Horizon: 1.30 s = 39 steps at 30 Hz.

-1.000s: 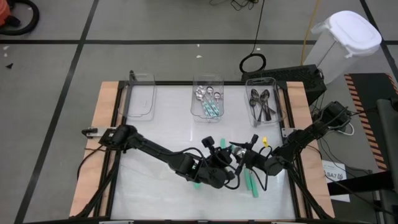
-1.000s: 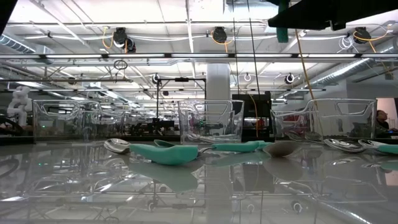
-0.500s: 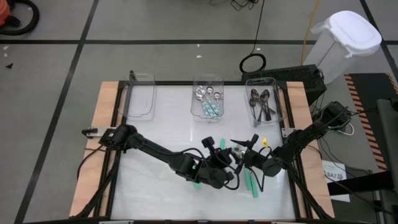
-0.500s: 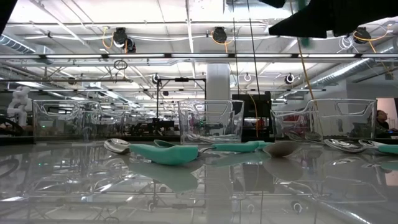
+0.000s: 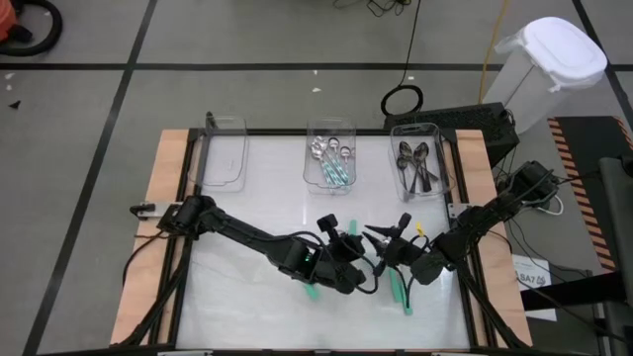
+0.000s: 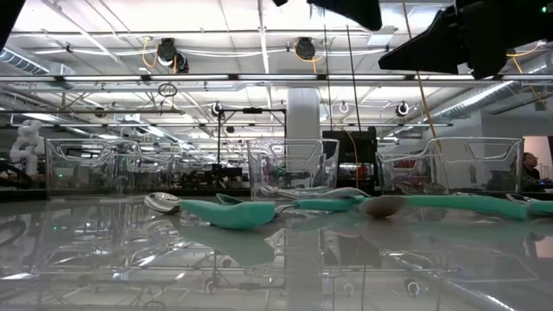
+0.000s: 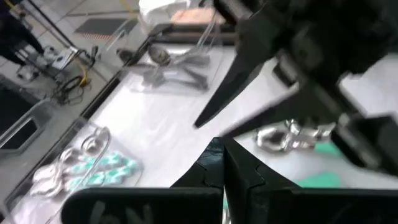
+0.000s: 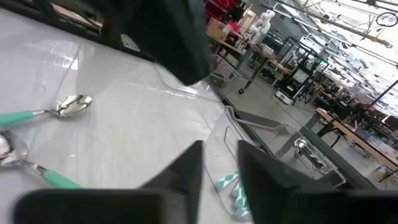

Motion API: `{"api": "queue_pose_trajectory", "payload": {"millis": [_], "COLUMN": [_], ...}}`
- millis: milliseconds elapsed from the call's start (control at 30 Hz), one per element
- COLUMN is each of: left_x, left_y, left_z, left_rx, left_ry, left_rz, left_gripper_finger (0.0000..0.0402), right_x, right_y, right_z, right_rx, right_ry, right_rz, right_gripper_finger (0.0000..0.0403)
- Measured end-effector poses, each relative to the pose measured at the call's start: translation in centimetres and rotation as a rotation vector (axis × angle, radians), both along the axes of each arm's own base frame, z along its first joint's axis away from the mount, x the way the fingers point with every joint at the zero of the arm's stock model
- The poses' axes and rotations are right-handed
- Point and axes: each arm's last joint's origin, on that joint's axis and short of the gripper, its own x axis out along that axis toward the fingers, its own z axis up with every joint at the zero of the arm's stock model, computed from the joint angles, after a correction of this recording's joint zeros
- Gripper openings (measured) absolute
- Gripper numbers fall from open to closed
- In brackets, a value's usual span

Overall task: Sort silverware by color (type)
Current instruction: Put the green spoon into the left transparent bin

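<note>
Several teal-handled spoons lie loose on the white table, among them one pair (image 5: 399, 289) and a long teal handle (image 6: 458, 204) flat on the table. My left gripper (image 7: 225, 155) is shut and hovers over the table's middle (image 5: 368, 260), pointing toward the right edge. My right gripper (image 8: 221, 163) faces it, close by (image 5: 376, 237). Its fingers stand apart with nothing between them. Both hang above the spoons, at the top of the low view. My left gripper shows a sliver of teal (image 7: 215, 148) between the bases of its shut fingers. I cannot tell whether it touches that or the teal lies on the table beyond.
Three clear bins stand along the far edge: the left one (image 5: 220, 153) bare, the middle one (image 5: 331, 163) with teal-handled spoons, the right one (image 5: 420, 168) with dark spoons. More spoons lie near the middle (image 5: 351, 225) and under the left arm (image 5: 315, 290).
A teal handle now lies flat at the right of the low view, where silver spoons and a bit of teal showed before. The bit of teal held up between the two grippers in the low view is gone. Both grippers have sunk a little into the low view's top.
</note>
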Motion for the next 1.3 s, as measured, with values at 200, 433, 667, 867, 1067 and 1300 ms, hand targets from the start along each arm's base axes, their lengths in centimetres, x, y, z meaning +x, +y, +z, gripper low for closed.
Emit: {"api": "queue_pose_trajectory", "payload": {"millis": [200, 433, 667, 867, 1067, 1300], "left_x": [-0.9, -2.5, -2.9, -3.1, -3.1, -3.1], "left_y": [-0.3, -1.8, -2.4, -2.9, -2.9, -2.9], "left_z": [-0.6, -1.3, -1.4, -1.4, -1.4, -1.4], "left_rx": [-0.012, -0.015, -0.006, 0.01, 0.009, 0.008], "left_ry": [0.063, 0.14, 0.152, 0.164, 0.163, 0.162], "left_rz": [0.026, 0.035, 0.018, -0.005, -0.005, -0.005], "left_gripper_finger": [0.0001, 0.0, 0.0, 0.0, 0.0, 0.0001], "right_x": [-0.4, -1.5, -1.1, -0.3, 0.3, 0.5], "right_y": [0.2, -0.4, -1.2, -1.5, -1.9, -2.0], "right_z": [0.4, -0.1, -2.8, -5.1, -6.5, -6.8], "right_rx": [0.055, 0.444, 0.612, 0.655, 0.683, 0.715], "right_ry": [-0.011, 0.056, 0.248, 0.354, 0.41, 0.431], "right_rz": [0.043, 0.176, 0.153, 0.12, 0.093, 0.102], "right_gripper_finger": [0.0015, 0.0086, 0.0135, 0.0148, 0.0161, 0.0164]}}
